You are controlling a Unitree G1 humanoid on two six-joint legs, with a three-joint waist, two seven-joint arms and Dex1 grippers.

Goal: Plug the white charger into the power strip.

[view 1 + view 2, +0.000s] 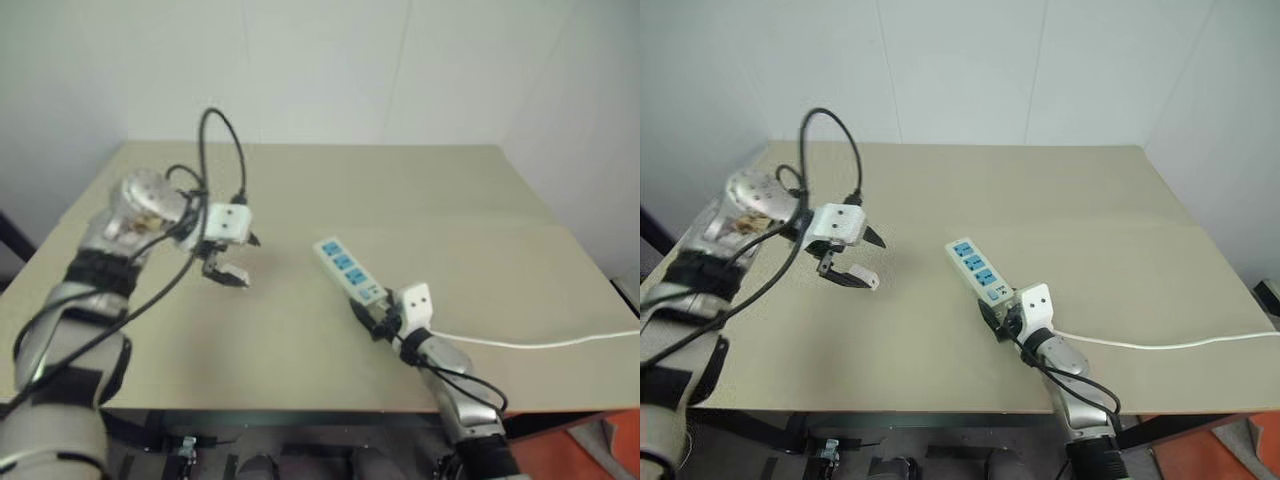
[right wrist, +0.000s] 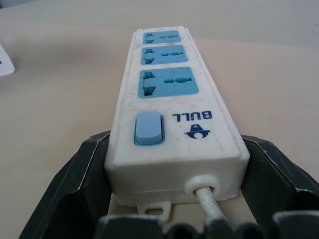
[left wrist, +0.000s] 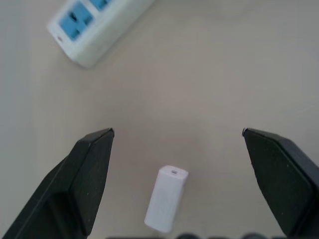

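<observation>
The white charger point(image 3: 167, 199) lies flat on the beige table, and in the left wrist view it sits between the two black fingers of my left gripper point(image 3: 177, 134). That gripper point(image 1: 865, 262) hovers open just above it, pointing steeply down. The power strip point(image 1: 975, 268), a white bar with blue socket faces, lies in the middle of the table to the right of the charger. My right gripper point(image 2: 174, 142) is shut on the strip's cord end, one finger point(image 2: 84, 169) pressed against each long side, next to the blue switch point(image 2: 148, 127).
The strip's thin white cord point(image 1: 1160, 345) runs right along the table point(image 1: 1040, 190) and off its right edge. White walls stand close behind the table's far edge. Open tabletop lies between charger and strip.
</observation>
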